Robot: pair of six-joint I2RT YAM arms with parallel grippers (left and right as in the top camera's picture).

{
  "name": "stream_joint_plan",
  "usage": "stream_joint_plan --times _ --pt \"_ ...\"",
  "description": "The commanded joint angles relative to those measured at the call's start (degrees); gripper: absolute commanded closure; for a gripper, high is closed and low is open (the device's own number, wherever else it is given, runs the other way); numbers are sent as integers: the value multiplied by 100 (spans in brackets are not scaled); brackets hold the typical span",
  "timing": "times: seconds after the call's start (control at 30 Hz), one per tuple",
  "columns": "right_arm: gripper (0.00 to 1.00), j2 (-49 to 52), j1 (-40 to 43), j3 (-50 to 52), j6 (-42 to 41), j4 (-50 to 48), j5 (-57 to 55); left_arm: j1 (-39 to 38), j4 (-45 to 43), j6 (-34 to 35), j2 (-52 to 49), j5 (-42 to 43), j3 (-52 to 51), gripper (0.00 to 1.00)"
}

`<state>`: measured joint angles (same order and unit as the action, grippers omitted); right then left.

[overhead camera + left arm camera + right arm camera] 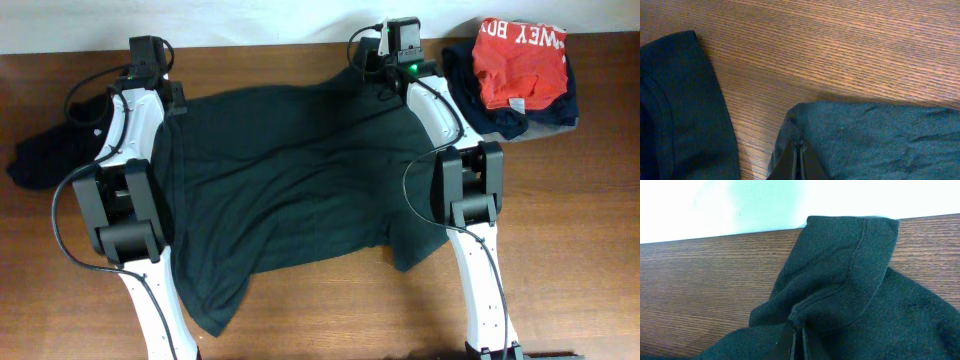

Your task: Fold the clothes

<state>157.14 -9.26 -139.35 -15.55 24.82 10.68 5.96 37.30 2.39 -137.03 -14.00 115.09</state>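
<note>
A dark green T-shirt (290,180) lies spread across the middle of the table. My left gripper (178,104) is at its far left corner, and in the left wrist view the fingers (799,156) are shut on the shirt's edge (875,135). My right gripper (386,88) is at its far right corner, and in the right wrist view the fingers (796,336) are shut on a bunched fold of the shirt (850,265), lifted a little off the wood. A second dark garment (45,160) lies crumpled at the left; it also shows in the left wrist view (680,115).
A pile of folded clothes stands at the far right corner: an orange garment with white lettering (520,62) on navy and grey pieces (470,105). The table's far edge (715,236) is close behind the right gripper. Both arm bases stand at the near side.
</note>
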Motion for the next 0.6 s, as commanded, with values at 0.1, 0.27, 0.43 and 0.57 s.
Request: stream_joint_plan --times 0.1,0.27,0.43,0.57 --pt "96 52 -2 -92 -339 59 11 33 7 -50 208 -68 131 99" --pt "96 -90 83 -426 -269 431 13 31 -15 -50 260 -66 199 100" --pt "96 -127 210 -1204 -98 1329 275 33 -11 -55 459 -85 354 100" --pt "96 -127 339 -1991 50 2286 267 44 17 -52 710 -83 354 99"
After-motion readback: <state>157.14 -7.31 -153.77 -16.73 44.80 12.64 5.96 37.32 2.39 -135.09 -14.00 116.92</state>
